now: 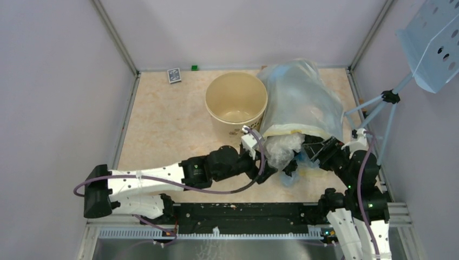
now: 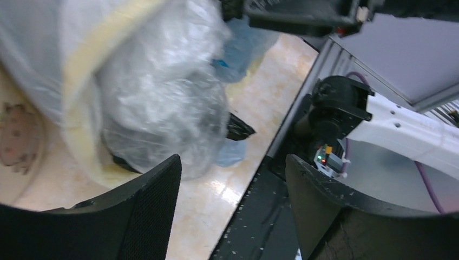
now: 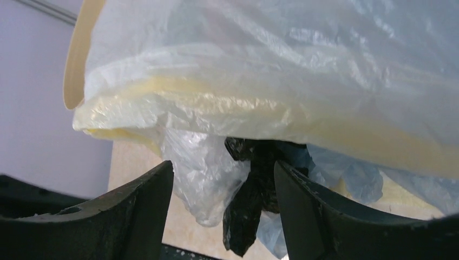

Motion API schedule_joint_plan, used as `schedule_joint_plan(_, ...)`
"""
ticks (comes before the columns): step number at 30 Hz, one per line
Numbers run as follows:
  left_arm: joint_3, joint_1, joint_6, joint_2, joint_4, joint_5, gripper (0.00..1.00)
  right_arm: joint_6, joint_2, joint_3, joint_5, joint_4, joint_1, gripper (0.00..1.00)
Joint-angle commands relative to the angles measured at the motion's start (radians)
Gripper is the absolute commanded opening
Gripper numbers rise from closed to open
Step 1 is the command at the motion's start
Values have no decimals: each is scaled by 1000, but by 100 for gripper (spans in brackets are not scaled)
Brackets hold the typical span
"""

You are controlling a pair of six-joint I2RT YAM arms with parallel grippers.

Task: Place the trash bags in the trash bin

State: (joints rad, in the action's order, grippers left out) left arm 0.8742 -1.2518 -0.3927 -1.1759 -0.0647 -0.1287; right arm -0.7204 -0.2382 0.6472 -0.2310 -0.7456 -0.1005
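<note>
The cream trash bin [image 1: 236, 103] stands upright at the back centre, and its printed side [image 2: 16, 135] shows in the left wrist view. To its right lies a large translucent sack [image 1: 300, 97] with a cream-yellow rim under its film. From the sack's mouth spill a crumpled clear bag [image 1: 282, 147] [image 2: 162, 103] [image 3: 203, 173], a black bag [image 3: 249, 206] [image 2: 238, 127] and a bluish bag [image 1: 289, 177] [image 3: 346, 176]. My left gripper [image 1: 269, 165] [image 2: 233, 162] is open just beside the clear bag, with only floor between its fingers. My right gripper [image 1: 308, 146] [image 3: 223, 168] is open, with the clear and black bags hanging between its fingers.
A small card box [image 1: 174, 75] and a green cube [image 1: 194, 67] lie by the back wall. A tripod [image 1: 379, 108] with a perforated light-blue panel [image 1: 433, 43] stands at the right. Walls enclose the floor; a black rail [image 1: 243, 214] runs along the front.
</note>
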Motion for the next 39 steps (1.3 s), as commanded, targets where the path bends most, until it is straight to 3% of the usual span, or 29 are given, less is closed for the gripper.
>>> schedule_joint_plan(1,-36,-70,-83,-63,-128,-113,75,-29,-11,-11,98,131,0,67)
schedule_joint_plan(9,-12,-63,-156,-294,-366,-282,69,-39,-49,-63,175,268,1,55)
schedule_joint_plan(15,137,43,-230,-503,-397,-261,61,-28,-118,-59,223,310,1,36)
schedule_joint_plan(18,207,118,-236,-594,-439,-219,58,-12,-155,-64,294,340,0,31)
schedule_joint_plan(25,472,250,-235,-816,-465,-177,54,18,-366,-32,435,546,1,14)
schedule_joint_plan(28,627,295,-198,-913,-449,-138,53,42,-526,44,471,613,6,0)
schedule_joint_plan(33,945,362,-188,-1100,-323,-99,53,74,-695,168,482,641,45,0)
schedule_joint_plan(39,1224,434,-150,-1263,-215,-43,53,138,-774,275,358,608,91,0)
